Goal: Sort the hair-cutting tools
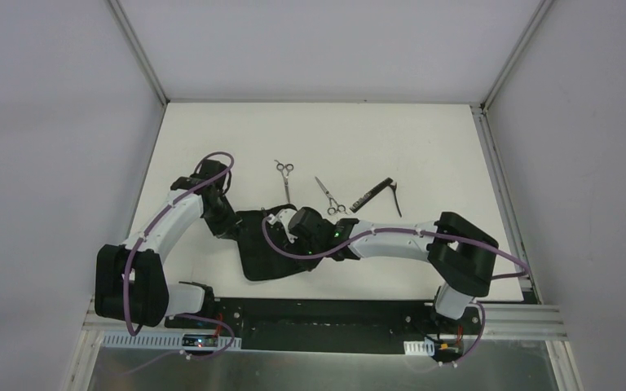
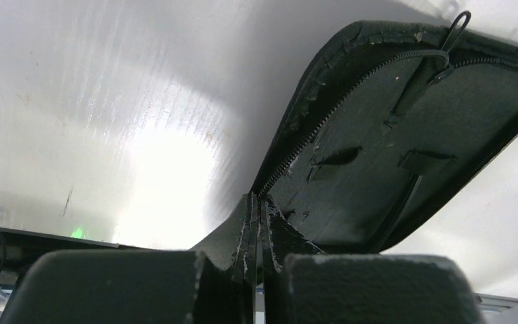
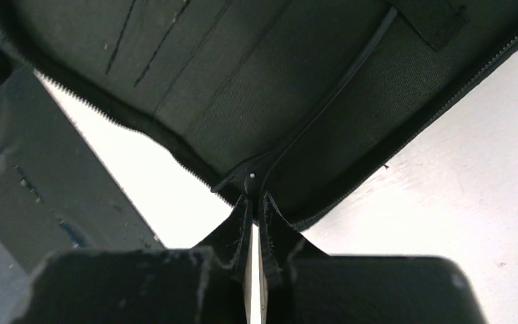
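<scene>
Firmly pinching open black case (image 1: 271,259) by zipper edges with left tool (image 2: 256,219) and right tool (image 3: 255,212), both clamped narrow; silver scissors (image 1: 285,179) at twelve o'clock on counter (image 1: 424,147).

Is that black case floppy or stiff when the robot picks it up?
Probably bendy, not limp: pinched at its edge by the left fingers, the black case curves but does not droop. Likely light, since small pinches hold it up. Its fabric looks grippy, not slippery.
</scene>
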### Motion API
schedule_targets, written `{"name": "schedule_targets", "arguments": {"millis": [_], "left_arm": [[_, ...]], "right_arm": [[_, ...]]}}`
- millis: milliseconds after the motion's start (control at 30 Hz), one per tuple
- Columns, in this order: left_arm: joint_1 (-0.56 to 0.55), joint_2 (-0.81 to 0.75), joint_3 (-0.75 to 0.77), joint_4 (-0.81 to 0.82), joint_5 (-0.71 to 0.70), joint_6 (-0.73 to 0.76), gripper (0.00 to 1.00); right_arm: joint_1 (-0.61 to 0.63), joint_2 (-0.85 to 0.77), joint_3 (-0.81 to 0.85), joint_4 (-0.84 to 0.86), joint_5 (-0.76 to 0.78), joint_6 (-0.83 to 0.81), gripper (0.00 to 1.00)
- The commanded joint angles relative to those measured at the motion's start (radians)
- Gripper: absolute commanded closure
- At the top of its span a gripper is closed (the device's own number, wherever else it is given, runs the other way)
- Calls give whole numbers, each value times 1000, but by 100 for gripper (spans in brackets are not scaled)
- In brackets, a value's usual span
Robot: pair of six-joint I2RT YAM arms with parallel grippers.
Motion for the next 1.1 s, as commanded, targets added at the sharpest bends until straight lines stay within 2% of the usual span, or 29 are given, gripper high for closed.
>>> {"name": "schedule_targets", "arguments": {"millis": [0, 167, 367, 633, 800, 1067], "left_arm": [[-9, -20, -8, -19, 21, -18, 100], [-9, -27, 0, -36, 17, -4, 100], [-12, -7, 17, -64, 34, 51, 100], [-53, 11, 37, -84, 57, 116, 100], [-62, 21, 46, -112, 44, 154, 100], [-62, 42, 68, -150, 75, 226, 100]], "right_arm": [[6, 25, -8, 64, 145, 15, 100], [6, 26, -26, 90, 222, 8, 100], [2, 36, -36, 142, 215, -68, 100], [-38, 73, 29, 133, 71, -132, 100], [-64, 90, 50, 105, 60, -150, 100], [-120, 82, 57, 40, -33, -309, 100]]}}
